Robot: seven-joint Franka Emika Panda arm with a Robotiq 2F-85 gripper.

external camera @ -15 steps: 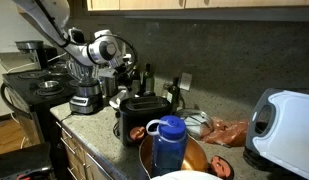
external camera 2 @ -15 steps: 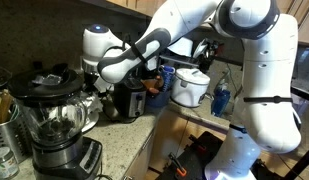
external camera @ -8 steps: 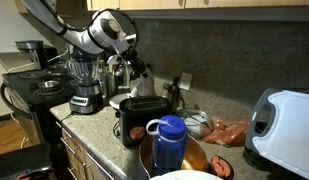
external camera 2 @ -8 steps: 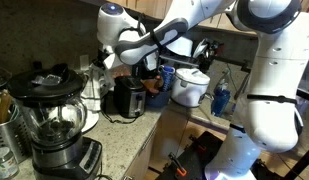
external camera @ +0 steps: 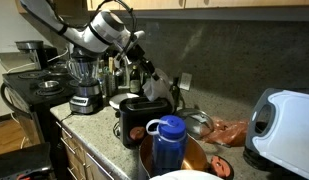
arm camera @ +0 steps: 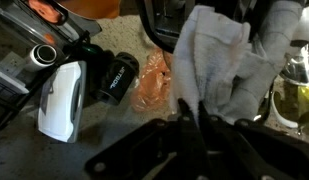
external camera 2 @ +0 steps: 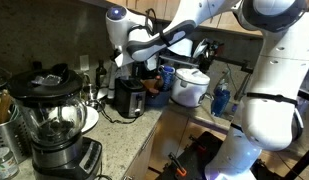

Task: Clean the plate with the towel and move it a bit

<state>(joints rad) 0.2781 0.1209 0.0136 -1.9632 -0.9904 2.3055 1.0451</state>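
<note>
End effector (arm camera: 191,110) is pinched tight on the white towel (arm camera: 222,60), which is all bunched up. In an exterior view it's up above the black toaster (external camera: 144,116). The plate (external camera: 122,101) sits on the surface (external camera: 94,125) just behind the toaster, near 1 blender (external camera: 86,88), apart from the towel.
</note>
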